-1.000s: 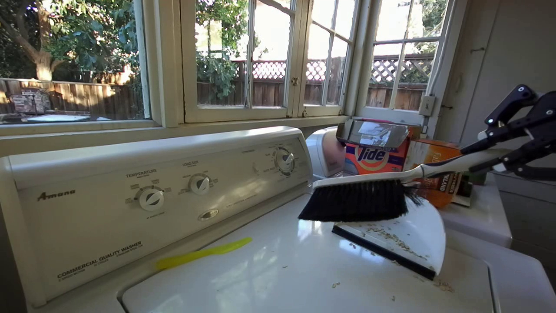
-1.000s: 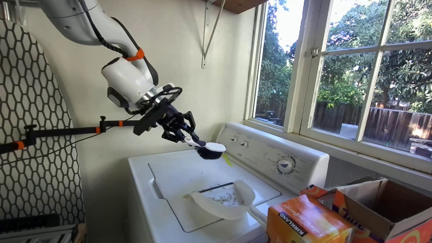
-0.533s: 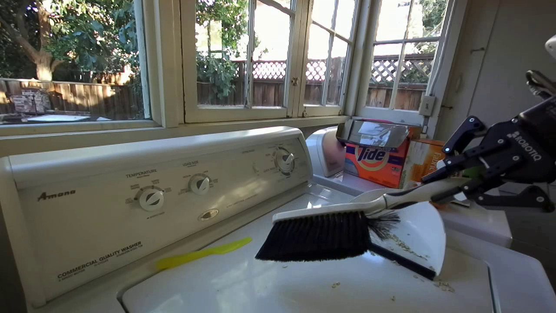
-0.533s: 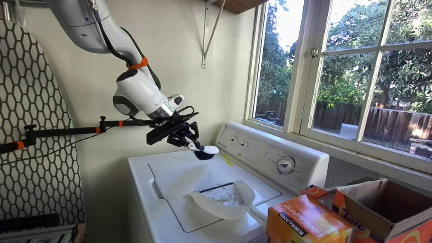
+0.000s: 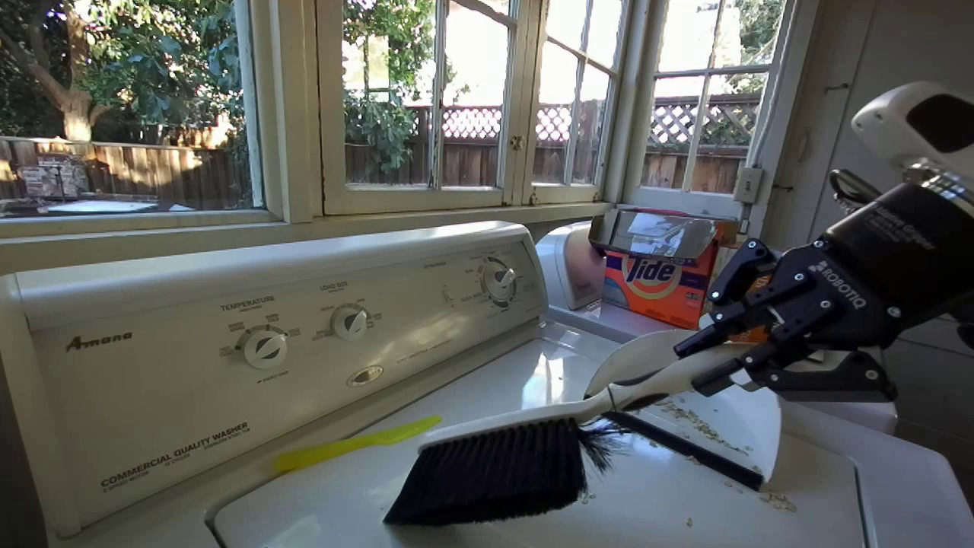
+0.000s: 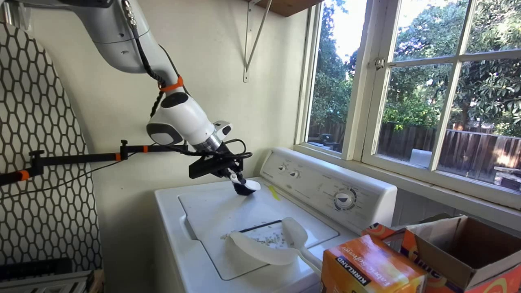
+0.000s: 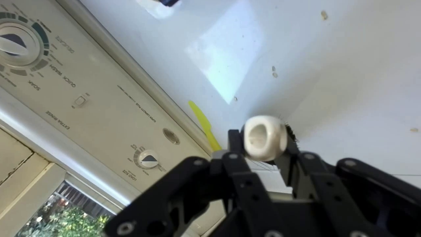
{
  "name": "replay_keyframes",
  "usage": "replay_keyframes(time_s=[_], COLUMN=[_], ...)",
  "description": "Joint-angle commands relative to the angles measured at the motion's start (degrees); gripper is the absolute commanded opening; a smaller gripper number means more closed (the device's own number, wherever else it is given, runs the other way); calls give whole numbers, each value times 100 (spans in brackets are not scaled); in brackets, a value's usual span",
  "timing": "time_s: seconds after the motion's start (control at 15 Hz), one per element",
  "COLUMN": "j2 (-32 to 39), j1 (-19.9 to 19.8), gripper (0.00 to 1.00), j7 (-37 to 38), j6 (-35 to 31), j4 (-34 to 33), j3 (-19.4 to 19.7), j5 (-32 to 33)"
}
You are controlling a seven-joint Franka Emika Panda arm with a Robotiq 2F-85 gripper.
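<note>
A white enamelled washing machine (image 6: 175,240) spreads beneath the black two-fingered tool (image 5: 695,366), its dial panel (image 6: 313,185) standing to one side. Above the tool, the white robot arm (image 6: 187,118) slopes down from overhead. Well away from the tool stand an orange cardboard Tide box (image 5: 658,285) and a smaller orange cardboard Kirkland box (image 6: 366,264). Between those boxes and the tool, a white plastic dustpan with a black lip (image 6: 266,254) lies on the lid (image 6: 211,219). The tool is closed on a white-handled hand brush with black bristles (image 5: 494,468), the handle's thickness all that keeps its fingers apart; the brush head reaches out ahead of the tool, dipping toward the lid. Just past that head lies a slim yellow plastic knife (image 5: 358,443). Smallest are the pale, oat-like flakes (image 5: 778,501), some in the dustpan, others loose on the lid below the tool. Over the last second the tool has come down and carried the brush farther from the dustpan; to me, that sets the bristles nearer the loose flakes than those in the pan, though I can't tell whether they touch the lid.
</note>
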State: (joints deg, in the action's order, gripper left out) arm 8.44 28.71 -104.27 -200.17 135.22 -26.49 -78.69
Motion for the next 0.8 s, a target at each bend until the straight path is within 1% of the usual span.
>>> replay_keyframes(time_s=[0.0, 0.13, 0.27, 0.33, 0.4, 0.47, 0.53, 0.6, 0.73], j2=[328, 559, 820, 848, 942, 1059, 1293, 1419, 1627], j1=[-151, -234, -316, -59, -58, -44, -356, -372, -487], gripper=[7, 7, 7, 7, 7, 7, 7, 7, 7], j7=[616, 774, 816, 1707, 1936, 2365, 1744, 1884, 1862], j6=[354, 557, 704, 822, 889, 940, 878, 897, 937], j4=[-309, -444, -545, -348, -343, -348, -561, -562, -621], j3=[-75, -128, -158, 215, 284, 379, 29, 60, -8], j5=[673, 823, 824, 1662, 1936, 2381, 1828, 1958, 1973])
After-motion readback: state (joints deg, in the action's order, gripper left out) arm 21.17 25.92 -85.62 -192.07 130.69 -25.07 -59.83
